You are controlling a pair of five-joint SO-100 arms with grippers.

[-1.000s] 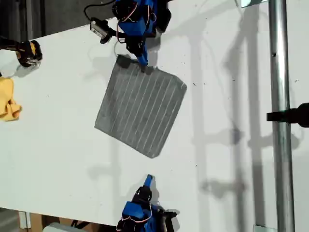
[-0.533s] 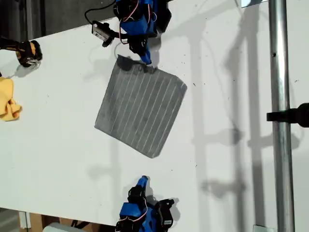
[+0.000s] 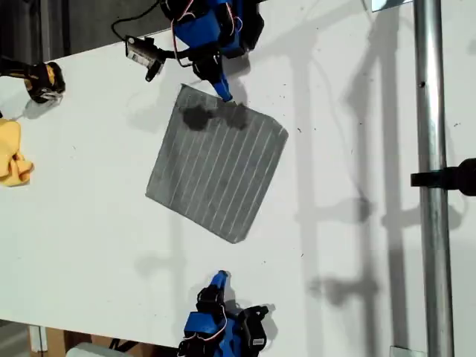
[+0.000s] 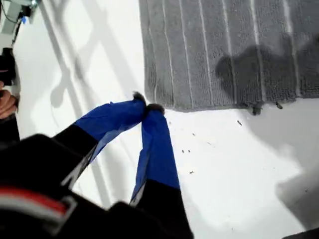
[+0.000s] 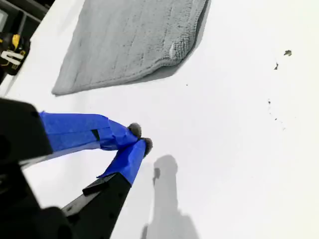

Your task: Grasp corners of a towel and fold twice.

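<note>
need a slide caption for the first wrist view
My first gripper, blue-taped jaws closed and empty, poised just off the edge of the flat grey striped towel on the white table.

yellow cloth [image 3: 13, 160] and metal pole [image 3: 431, 178] on white table [image 3: 89, 223].

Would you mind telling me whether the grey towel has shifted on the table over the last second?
No. In the exterior view the towel keeps the same outline and the same gap from the metal pole; only an arm's shadow on it has changed.
</note>
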